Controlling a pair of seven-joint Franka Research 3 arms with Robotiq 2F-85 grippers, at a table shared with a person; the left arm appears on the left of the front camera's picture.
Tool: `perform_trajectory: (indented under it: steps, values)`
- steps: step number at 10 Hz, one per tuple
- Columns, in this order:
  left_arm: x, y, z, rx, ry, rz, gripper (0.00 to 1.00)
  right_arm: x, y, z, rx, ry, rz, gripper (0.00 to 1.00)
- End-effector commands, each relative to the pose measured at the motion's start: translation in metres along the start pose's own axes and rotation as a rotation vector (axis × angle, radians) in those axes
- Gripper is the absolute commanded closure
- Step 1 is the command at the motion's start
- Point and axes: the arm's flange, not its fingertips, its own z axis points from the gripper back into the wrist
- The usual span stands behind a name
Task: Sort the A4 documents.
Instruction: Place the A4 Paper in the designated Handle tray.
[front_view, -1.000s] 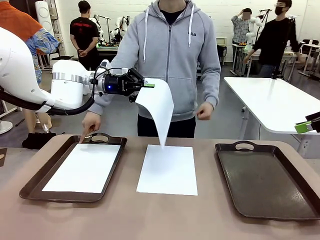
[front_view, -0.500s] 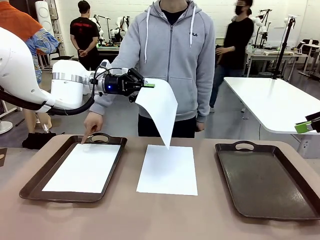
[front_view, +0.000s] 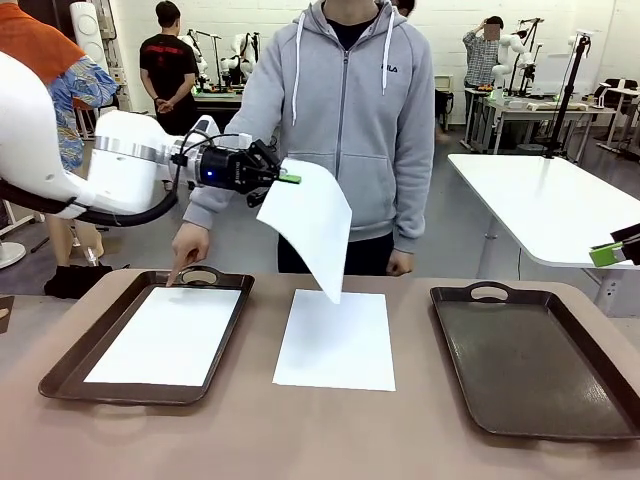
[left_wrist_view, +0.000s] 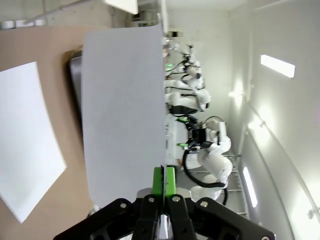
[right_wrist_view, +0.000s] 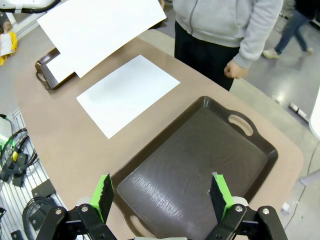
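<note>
Sheet (front_view: 312, 225) hangs upper centre, its corner clamped tight in my left gripper (front_view: 290, 178); my right gripper (right_wrist_view: 162, 196) gapes empty. I'd swing the sheet lower left over the pointed-at tray (front_view: 62, 374), landing the loose edge first, flat.

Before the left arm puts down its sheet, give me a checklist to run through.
1. Left gripper shut on the hanging white paper sheet: ok.
2. Sheet's lower corner clear of the flat white sheet on the table: cannot tell.
3. Dark brown handled tray on the robot's left, one white sheet lying flat inside: ok.
4. Tray's far rim free: not ok, the person's hand points a finger at it.
5. Right gripper open, over the other dark brown tray: ok.
</note>
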Motion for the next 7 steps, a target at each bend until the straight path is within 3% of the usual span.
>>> perform_trajectory:
  steps: [1, 5, 7]
  values:
    - [-0.025, 0.003, 0.025, 0.098, -0.012, -0.011, 0.99, -0.001, -0.001, -0.002, 0.02, -0.011, 0.001, 0.0]
    - [-0.068, 0.038, 0.084, 0.216, -0.094, 0.074, 0.99, -0.001, -0.001, -0.002, 0.02, -0.011, 0.001, 0.0]
    - [-0.085, 0.053, 0.11, 0.247, -0.039, 0.071, 0.99, -0.001, -0.001, -0.002, 0.02, -0.011, 0.001, 0.0]
